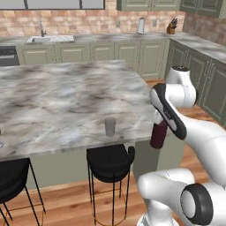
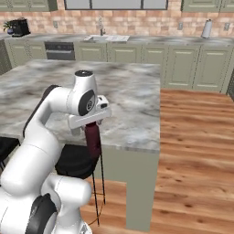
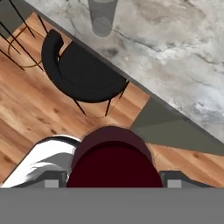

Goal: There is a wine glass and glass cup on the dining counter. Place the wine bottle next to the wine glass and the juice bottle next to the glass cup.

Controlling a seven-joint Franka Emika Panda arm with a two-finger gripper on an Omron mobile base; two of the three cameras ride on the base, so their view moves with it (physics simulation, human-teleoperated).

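Gripper (image 2: pixel 93 124): jaws clamped on juice bottle (image 1: pixel 158 135), held upright just off counter (image 1: pixel 66 97) edge; cup (image 1: pixel 110 126) near edge, apart.

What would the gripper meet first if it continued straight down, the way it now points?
Probably the wooden floor. The gripper, shut on the juice bottle, hangs just off the dining counter's edge, beside the black stool. Depth is unclear, so the counter's edge might be grazed.

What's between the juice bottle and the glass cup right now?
Only bare marble of the dining counter between the juice bottle and glass cup, in the left base view.
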